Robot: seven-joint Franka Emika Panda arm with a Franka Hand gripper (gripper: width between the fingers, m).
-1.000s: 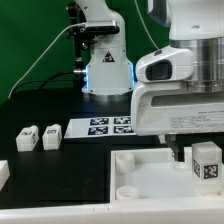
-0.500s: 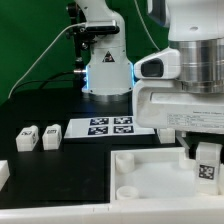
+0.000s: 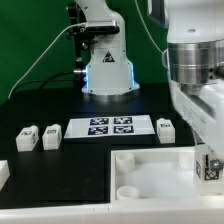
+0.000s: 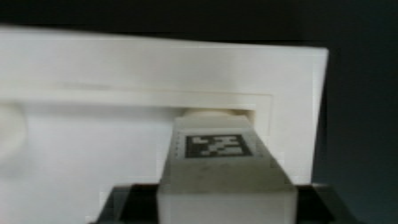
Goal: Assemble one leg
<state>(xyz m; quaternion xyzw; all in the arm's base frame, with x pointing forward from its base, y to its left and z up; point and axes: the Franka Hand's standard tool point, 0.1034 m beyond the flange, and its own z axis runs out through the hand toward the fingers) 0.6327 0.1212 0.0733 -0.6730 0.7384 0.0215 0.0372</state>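
You have the leg (image 4: 219,160) clamped between the two fingers of the gripper (image 4: 217,197). In the wrist view its long axis runs straight away from the fingers, tag face toward the camera, and its far end sits in the recessed corner of the white panel (image 4: 107,80).

In the exterior view the leg (image 3: 212,167) shows only partly, at about 4 o'clock in the frame beside the arm's white housing, standing upright over the panel (image 3: 150,170). You cannot tell from either view whether its tip touches the panel floor.

The panel's raised rim encloses a round socket (image 3: 128,190) near 6 o'clock. The socket looks empty.

Three loose legs stand on the black table (image 3: 60,110): a pair (image 3: 38,137) at 9 o'clock and one (image 3: 166,129) beside the marker board (image 3: 110,126).
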